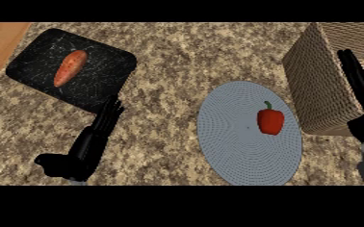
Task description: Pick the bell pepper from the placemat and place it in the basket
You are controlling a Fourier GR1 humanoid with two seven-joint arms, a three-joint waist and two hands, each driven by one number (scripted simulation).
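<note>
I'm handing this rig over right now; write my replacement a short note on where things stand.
Left hand: open, fingers straight, low over the counter by the black mat's near edge, holding nothing.
Right hand: at the view's right edge beside the basket, fingers straight, holding nothing.
Red bell pepper: lying on the round grey placemat, left of the basket.
Sweet potato lies on the black mat.
Done: nothing.
Left: grasp the pepper, put it in the basket.

One pepper [271, 120], one sweet potato [70, 67], one basket [320, 79] (two mats).
</note>
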